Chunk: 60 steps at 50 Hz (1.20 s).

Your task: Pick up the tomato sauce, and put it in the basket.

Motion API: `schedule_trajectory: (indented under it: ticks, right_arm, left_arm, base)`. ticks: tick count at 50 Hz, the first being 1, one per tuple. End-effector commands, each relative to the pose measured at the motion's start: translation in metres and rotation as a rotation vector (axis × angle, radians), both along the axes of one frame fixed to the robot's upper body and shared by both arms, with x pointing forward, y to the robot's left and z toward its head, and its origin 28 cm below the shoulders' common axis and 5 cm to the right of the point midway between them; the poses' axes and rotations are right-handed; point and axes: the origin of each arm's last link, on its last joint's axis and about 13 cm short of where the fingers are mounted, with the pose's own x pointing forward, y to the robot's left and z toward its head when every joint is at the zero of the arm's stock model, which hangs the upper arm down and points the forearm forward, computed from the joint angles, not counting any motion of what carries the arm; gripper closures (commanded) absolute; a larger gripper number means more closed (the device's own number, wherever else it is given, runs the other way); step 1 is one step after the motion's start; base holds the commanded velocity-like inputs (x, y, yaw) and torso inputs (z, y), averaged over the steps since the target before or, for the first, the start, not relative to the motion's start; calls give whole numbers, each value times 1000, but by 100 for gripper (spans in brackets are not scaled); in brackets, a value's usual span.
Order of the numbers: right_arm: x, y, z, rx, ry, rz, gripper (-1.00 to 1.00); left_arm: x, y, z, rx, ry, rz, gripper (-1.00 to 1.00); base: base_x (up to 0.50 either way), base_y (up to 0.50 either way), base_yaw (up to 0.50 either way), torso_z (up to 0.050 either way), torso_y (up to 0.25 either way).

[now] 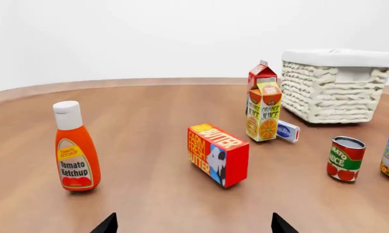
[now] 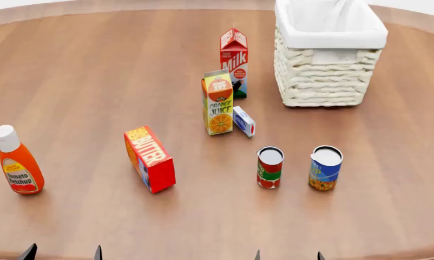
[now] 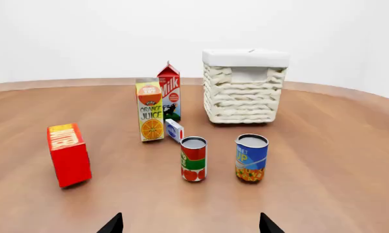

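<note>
The tomato sauce can (image 2: 270, 167), red label with a green band and silver top, stands upright on the wooden table (image 2: 94, 76), next to a blue-and-yellow can (image 2: 325, 167). It also shows in the right wrist view (image 3: 194, 158) and the left wrist view (image 1: 345, 158). The cream wicker basket (image 2: 325, 81) with a white liner stands at the back right, also in the right wrist view (image 3: 243, 92) and the left wrist view (image 1: 333, 90). My left gripper (image 2: 63, 253) and right gripper (image 2: 288, 255) are open and empty at the table's near edge, well short of the can.
An orange ketchup bottle (image 2: 16, 161) stands at the left. A red butter box (image 2: 150, 158) is in the middle. An orange juice carton (image 2: 218, 102), a milk carton (image 2: 234, 61) and a small blue-white box (image 2: 244, 121) stand to the left of the basket.
</note>
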Motion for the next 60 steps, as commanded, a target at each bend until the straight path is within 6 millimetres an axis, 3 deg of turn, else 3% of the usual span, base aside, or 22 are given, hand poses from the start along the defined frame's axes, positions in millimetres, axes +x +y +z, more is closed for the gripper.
schedule_trajectory:
  ticks: [1, 12, 18, 24, 33, 60]
  right_arm:
    - [-1, 1, 0, -6, -4, 4, -100]
    - [-30, -2, 55, 34, -191, 8, -100]
    - [-58, -3, 92, 30, -342, -11, -100]
    - [-79, -1, 114, 41, -433, 12, -100]
    - [-83, -1, 119, 54, -438, 31, -100]
    - [-83, -1, 119, 45, -430, 39, -100]
  left_arm:
    - [0, 0, 1, -5, -2, 6, -100]
    - [-24, -1, 45, 12, -155, 30, -100]
    - [-53, 2, 83, 29, -308, 50, -100]
    - [-80, 1, 109, 15, -410, 37, -100]
    - [-82, 1, 111, 8, -424, 33, -100]
    - [-84, 0, 112, 26, -429, 25, -100]
  base:
    - [0, 0, 0, 0, 0]
    - [0, 0, 0, 0, 0]
    - [0, 0, 0, 0, 0]
    - [0, 0, 0, 0, 0]
    - [57, 0, 0, 0, 0]
    - [500, 0, 0, 0, 0]
